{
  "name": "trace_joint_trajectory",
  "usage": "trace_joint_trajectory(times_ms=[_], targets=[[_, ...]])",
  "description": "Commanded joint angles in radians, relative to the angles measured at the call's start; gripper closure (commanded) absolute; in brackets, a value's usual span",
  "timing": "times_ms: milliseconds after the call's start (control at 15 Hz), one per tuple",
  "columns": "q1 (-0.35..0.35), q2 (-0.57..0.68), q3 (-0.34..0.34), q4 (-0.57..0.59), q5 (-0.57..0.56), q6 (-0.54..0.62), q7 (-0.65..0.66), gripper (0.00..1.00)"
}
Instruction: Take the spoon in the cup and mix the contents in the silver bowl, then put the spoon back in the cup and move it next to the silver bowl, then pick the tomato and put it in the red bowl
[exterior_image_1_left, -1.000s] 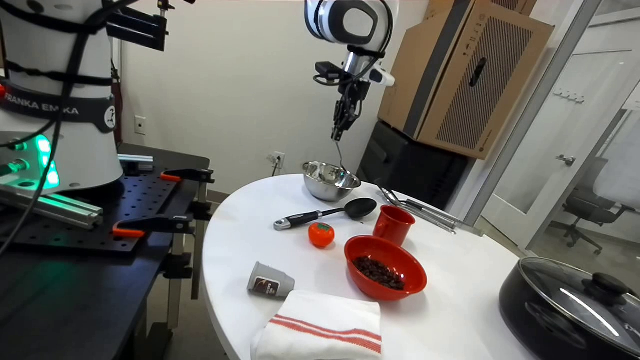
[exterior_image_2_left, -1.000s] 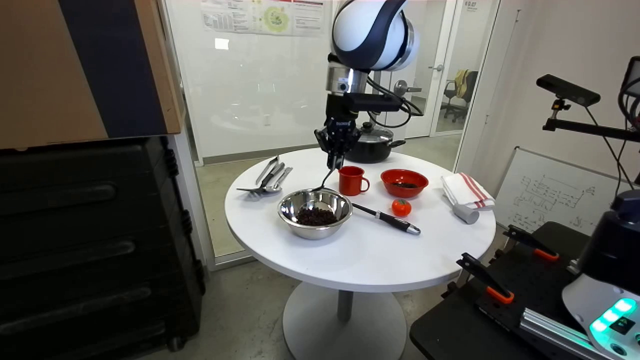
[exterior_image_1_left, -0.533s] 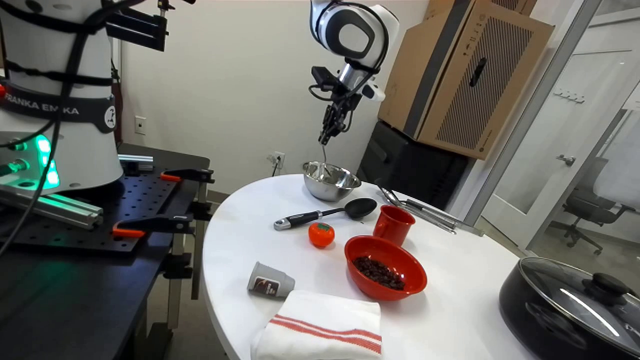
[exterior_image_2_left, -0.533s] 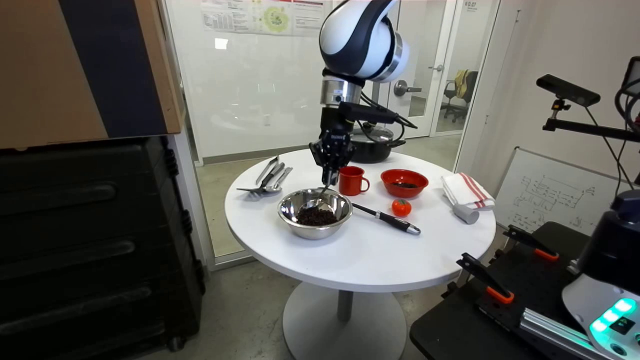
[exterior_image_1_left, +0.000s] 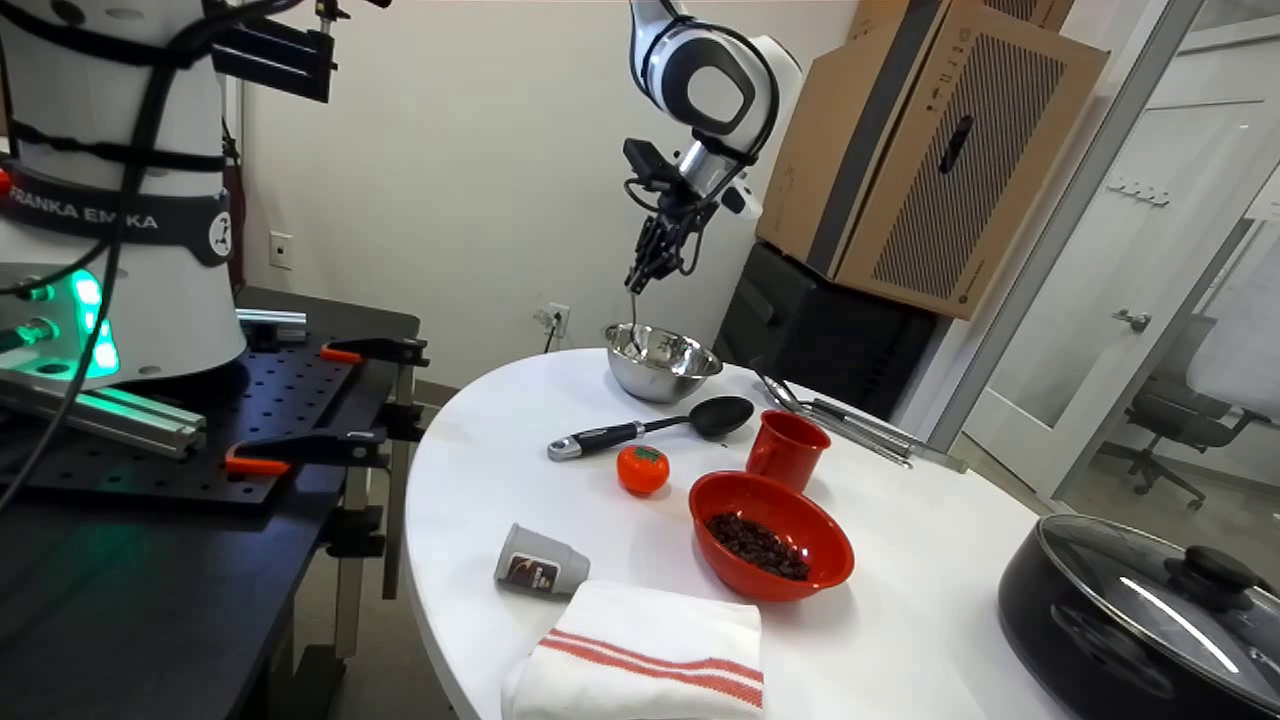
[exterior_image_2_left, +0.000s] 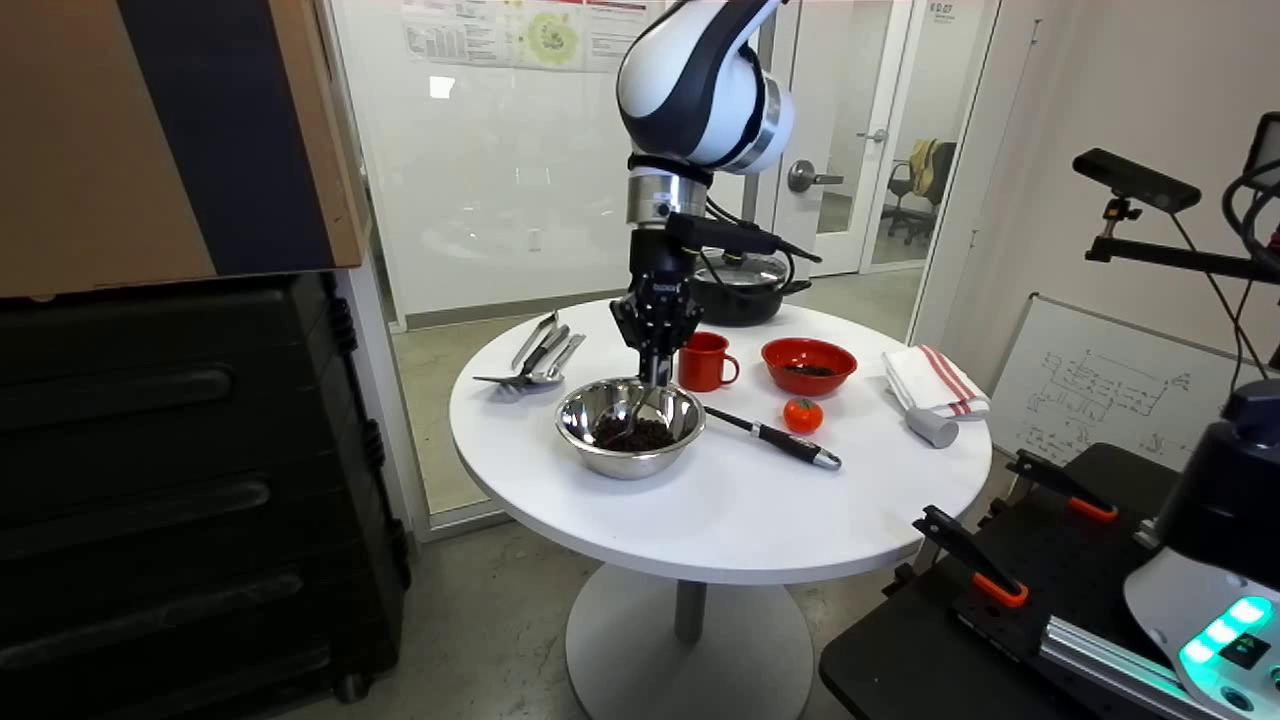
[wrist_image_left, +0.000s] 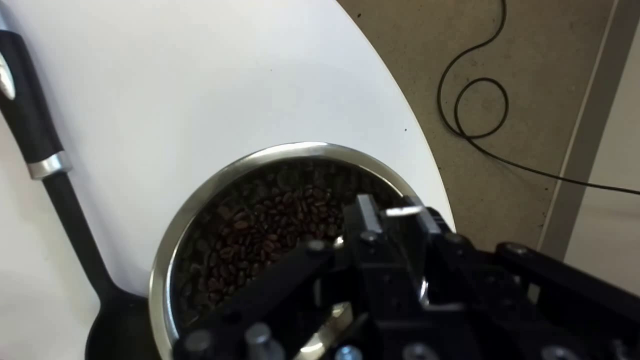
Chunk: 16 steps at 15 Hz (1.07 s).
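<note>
My gripper (exterior_image_1_left: 634, 288) is shut on the upper end of the spoon (exterior_image_1_left: 633, 322), just above the silver bowl (exterior_image_1_left: 652, 382). In the wrist view the spoon's bright metal handle (wrist_image_left: 402, 211) lies across between the fingertips. The spoon reaches down into the bowl, its head among the dark beans (wrist_image_left: 270, 235); the lower part is hardly visible in the wrist view. The red cup (exterior_image_2_left: 702, 364) stands upright behind the bowl, nothing seen sticking out of it. The tomato (exterior_image_1_left: 643, 472) rests on the table. Dark beans also lie in the red bowl (exterior_image_1_left: 745, 575).
A black serving spoon (exterior_image_1_left: 718, 417) lies close by the silver bowl. Tongs and other utensils (exterior_image_2_left: 548, 355) are near the table edge. A grey cup (exterior_image_1_left: 540, 562) lies on its side against a folded towel (exterior_image_1_left: 640, 640). A lidded black pot (exterior_image_1_left: 1110, 620) stands farther off.
My gripper has swept the spoon across the silver bowl, leftward in both exterior views, and come lower. The spoon's head has gone from the rim down into the beans. The other things stay put.
</note>
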<state>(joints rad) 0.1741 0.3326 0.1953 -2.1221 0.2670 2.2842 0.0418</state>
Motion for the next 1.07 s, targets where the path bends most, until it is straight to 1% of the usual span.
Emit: trace_joint_trajectory(times_ms=[0,600,1000], targets=[[-0.008,0.055,0.007,0.065,0.008,-0.066,-0.025,0.96],[0.003,0.132,-0.008,0.130,-0.030,-0.101,-0.002,0.96],[0.001,0.125,-0.020,0.147,-0.049,-0.121,0.004,0.96]])
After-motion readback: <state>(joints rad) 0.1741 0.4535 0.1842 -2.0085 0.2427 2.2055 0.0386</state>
